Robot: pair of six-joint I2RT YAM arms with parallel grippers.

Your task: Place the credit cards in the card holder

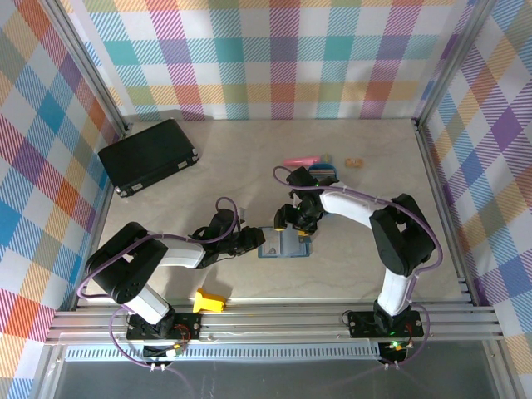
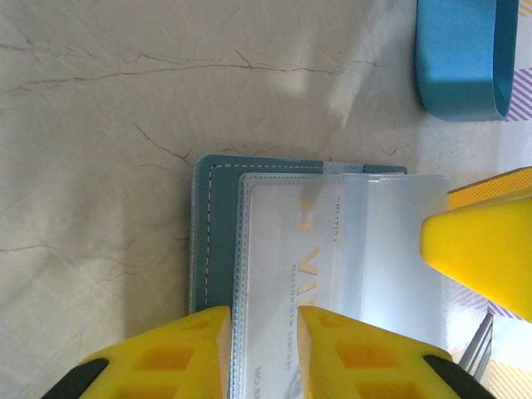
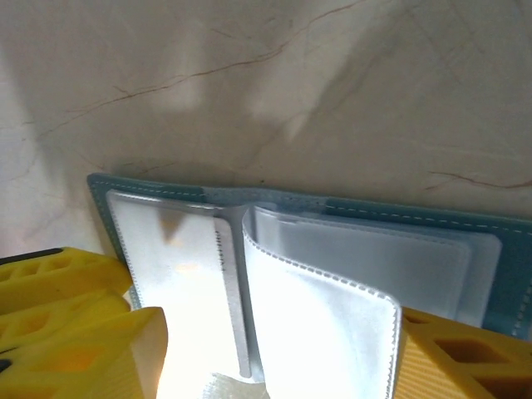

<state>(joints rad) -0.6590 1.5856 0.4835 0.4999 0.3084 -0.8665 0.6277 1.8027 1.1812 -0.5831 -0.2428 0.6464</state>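
Top external view: the card holder (image 1: 283, 243) lies open at mid-table, between the two wrists. The left wrist hides its fingertips from above.
Left arm: the left gripper (image 2: 262, 322) has its jaws a narrow gap apart over the holder's left edge. I cannot tell whether they pinch that edge or only rest on it. The frame cuts off the finger bases.
Right arm: the right gripper (image 3: 283, 332) has its jaws spread wide, with a raised clear leaf (image 3: 320, 324) curling up between them. It is unclear whether the leaf touches a finger.
Card: one pale credit card (image 2: 291, 274) sits inside a clear pocket. Its lettering is only partly legible and its end is cut off.
Holder's look: teal cover with pale stitching along the border and stitched clear pockets inside, whitened by glare.
Far side: a blue tray (image 2: 461, 58) stands apart from the holder and is cropped by the frame.
Surface: the table (image 1: 241, 166) is pale and marbled.
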